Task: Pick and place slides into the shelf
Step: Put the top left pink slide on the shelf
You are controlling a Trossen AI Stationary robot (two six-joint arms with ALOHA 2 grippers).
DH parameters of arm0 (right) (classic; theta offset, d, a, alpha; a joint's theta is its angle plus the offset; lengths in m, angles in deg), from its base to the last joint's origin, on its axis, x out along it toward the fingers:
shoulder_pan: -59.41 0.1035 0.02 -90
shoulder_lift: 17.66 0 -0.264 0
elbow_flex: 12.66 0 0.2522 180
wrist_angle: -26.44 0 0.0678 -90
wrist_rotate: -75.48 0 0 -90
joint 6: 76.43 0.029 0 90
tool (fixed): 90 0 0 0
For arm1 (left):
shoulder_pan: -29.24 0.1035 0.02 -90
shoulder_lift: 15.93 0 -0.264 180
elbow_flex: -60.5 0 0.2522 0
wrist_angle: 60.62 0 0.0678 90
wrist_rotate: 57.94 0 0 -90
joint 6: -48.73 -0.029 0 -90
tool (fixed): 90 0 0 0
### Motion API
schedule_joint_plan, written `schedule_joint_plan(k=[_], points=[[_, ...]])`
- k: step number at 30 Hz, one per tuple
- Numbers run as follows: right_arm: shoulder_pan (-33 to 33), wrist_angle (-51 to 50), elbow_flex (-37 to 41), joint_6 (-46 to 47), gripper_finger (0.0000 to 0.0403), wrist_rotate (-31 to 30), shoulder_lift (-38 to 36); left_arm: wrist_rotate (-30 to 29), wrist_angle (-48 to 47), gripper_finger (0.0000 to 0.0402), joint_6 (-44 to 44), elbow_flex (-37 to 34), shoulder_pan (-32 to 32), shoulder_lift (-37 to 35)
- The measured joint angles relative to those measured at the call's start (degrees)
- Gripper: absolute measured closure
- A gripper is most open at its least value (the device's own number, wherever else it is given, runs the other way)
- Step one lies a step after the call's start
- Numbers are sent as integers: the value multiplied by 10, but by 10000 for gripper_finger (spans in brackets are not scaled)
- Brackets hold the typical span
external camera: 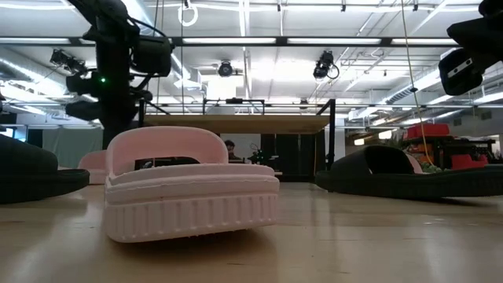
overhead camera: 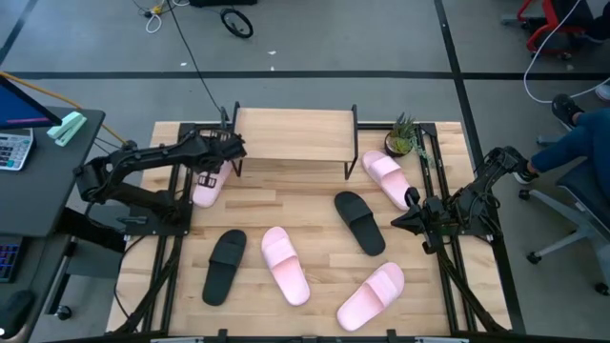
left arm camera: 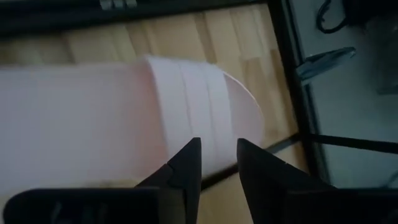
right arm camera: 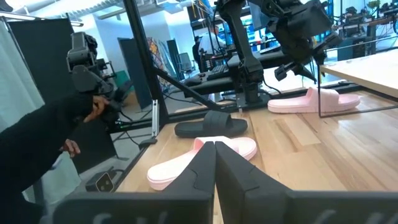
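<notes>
Four pink and two black slides lie sole-down on the slatted tabletop. One pink slide lies beside the shelf's left leg, and my left gripper hovers over its far end. In the left wrist view that gripper is open by a narrow gap, just over the slide's rounded end. My right gripper waits shut at the table's right side, near a pink slide and a black slide. Its fingers meet.
Near the front edge lie a black slide and two pink slides. A small potted plant stands right of the shelf. A person sits past the table's right edge. A desk with a calculator stands to the left.
</notes>
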Motion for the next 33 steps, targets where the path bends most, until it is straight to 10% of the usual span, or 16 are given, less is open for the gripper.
schedule_joint_plan(k=[12,19,33], points=[[0,0,0,0,389,0,0,-5,-67,296,-39,0,37,1],[0,0,0,0,389,0,0,146,-256,303,64,0,28,0],[0,0,0,0,389,0,0,49,-134,252,67,0,-45,-5]])
